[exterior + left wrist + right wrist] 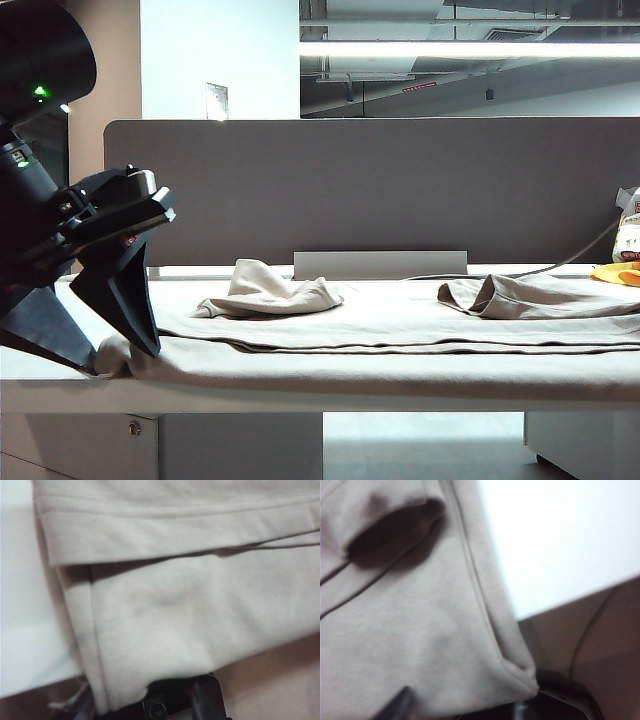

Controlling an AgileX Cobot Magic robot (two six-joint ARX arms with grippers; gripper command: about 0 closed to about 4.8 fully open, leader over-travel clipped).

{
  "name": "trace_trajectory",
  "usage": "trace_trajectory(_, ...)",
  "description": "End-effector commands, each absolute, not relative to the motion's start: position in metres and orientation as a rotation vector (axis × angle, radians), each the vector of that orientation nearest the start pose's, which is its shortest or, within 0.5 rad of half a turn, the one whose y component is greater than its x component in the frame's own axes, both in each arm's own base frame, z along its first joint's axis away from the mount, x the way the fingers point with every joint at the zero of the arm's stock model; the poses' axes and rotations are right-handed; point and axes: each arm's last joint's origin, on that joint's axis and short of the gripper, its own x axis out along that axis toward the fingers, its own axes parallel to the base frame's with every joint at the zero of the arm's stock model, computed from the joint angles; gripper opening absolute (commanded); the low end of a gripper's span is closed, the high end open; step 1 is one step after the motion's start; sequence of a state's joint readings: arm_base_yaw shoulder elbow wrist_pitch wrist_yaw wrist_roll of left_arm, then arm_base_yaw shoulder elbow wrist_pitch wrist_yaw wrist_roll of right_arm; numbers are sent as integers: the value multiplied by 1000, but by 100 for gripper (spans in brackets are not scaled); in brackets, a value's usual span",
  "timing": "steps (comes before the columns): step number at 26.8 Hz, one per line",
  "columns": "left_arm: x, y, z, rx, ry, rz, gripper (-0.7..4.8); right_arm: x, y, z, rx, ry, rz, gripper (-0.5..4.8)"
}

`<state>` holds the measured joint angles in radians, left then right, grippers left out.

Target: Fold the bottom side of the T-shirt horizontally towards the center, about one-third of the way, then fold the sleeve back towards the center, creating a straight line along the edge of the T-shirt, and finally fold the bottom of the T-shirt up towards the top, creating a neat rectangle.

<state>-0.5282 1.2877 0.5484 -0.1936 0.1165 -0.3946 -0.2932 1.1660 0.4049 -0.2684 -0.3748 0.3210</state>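
The beige T-shirt [400, 325] lies folded across the white desk, with a sleeve [268, 290] bunched at the back left and another sleeve [500, 295] at the back right. My left gripper [122, 362] points down at the shirt's near left corner. In the left wrist view a stitched hem, the bottom of the T-shirt [175, 532], crosses the upper layer. The left gripper [145, 707] is open astride the cloth corner. My right gripper [475, 710] is out of the exterior view. Its jaws stand apart around another corner of the T-shirt [420, 630], near a sleeve opening [390, 530].
A grey partition [380, 190] closes the back of the desk [300, 395], with a low grey strip [380, 264] in front of it. At the far right lie a yellow object [618, 272], a white packet [628, 235] and a cable [570, 262].
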Motion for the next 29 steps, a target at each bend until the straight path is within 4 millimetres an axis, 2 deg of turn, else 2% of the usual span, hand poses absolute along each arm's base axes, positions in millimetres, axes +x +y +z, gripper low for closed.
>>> trace_trajectory(1, 194, -117, 159, -164, 1013, -408, 240, 181, -44, 142, 625, 955, -76, 241)
trace_trajectory(3, 194, -117, 159, -163, 1013, -407, 230, 182, -44, 142, 623, 948, -75, 218)
trace_trajectory(5, 194, -117, 159, -163, 1013, -407, 176, 182, -44, 143, 623, 942, -71, 197)
trace_trajectory(6, 194, -117, 159, -163, 1012, -407, 175, 182, -44, 143, 622, 941, -71, 193)
trace_trajectory(7, 194, -117, 159, -162, 1009, -404, 172, 182, -44, 143, 620, 941, -70, 148)
trace_trajectory(8, 194, -117, 159, -162, 1007, -403, 163, 183, -44, 143, 615, 940, -67, 141)
trace_trajectory(9, 194, -117, 160, -162, 1002, -405, 86, 183, -44, 143, 614, 937, -66, 120)
trace_trajectory(10, 195, -117, 160, -163, 1000, -406, 74, 183, -44, 143, 613, 934, -66, 97)
trace_trajectory(19, 195, -117, 160, -162, 990, -409, 49, 185, -44, 144, 601, 915, -54, 49)
trace_trajectory(23, 195, -118, 161, -143, 982, -420, -6, 185, -44, 144, 588, 913, -34, 25)
trace_trajectory(29, 196, -118, 161, -114, 971, -436, -6, 186, -44, 145, 589, 899, -16, -1)
